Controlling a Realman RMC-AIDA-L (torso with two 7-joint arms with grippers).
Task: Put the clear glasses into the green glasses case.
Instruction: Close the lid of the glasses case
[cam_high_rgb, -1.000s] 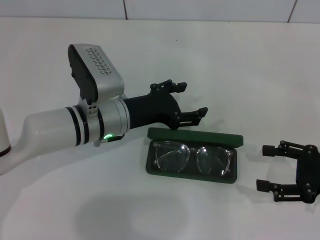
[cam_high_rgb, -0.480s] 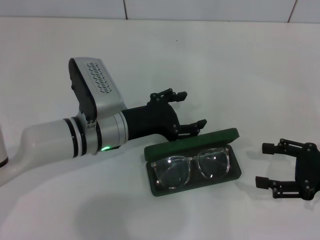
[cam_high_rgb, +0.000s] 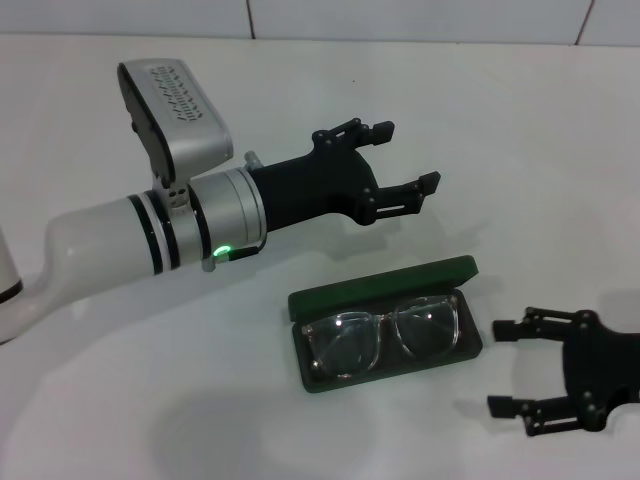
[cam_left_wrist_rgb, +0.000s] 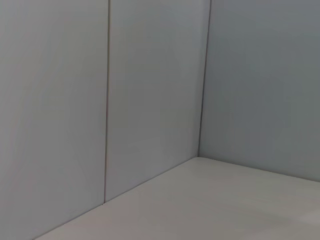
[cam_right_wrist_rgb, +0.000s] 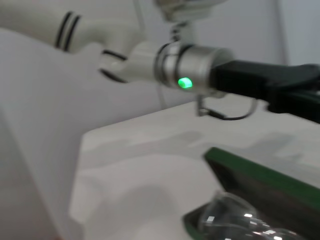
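Note:
The green glasses case (cam_high_rgb: 455, 270) lies open on the white table, slightly skewed, its lid laid back on the far side. The clear glasses (cam_high_rgb: 385, 336) rest inside it, lenses up. My left gripper (cam_high_rgb: 405, 160) hangs open above and behind the case, holding nothing and clear of the lid. My right gripper (cam_high_rgb: 508, 367) sits open just right of the case, near the table's front, empty. In the right wrist view the case (cam_right_wrist_rgb: 260, 175) and one lens of the glasses (cam_right_wrist_rgb: 227, 215) show close by, with the left arm beyond them.
The white tabletop (cam_high_rgb: 480, 110) runs back to a tiled wall. The left wrist view shows only wall panels and a strip of table (cam_left_wrist_rgb: 210, 200). A white rounded piece of the robot (cam_high_rgb: 6, 270) shows at the far left edge.
The case pivoted counter-clockwise with the glasses in it, then stayed. My left gripper then lifted up and away from the lid. My right gripper moved left and nearer the front, toward the case.

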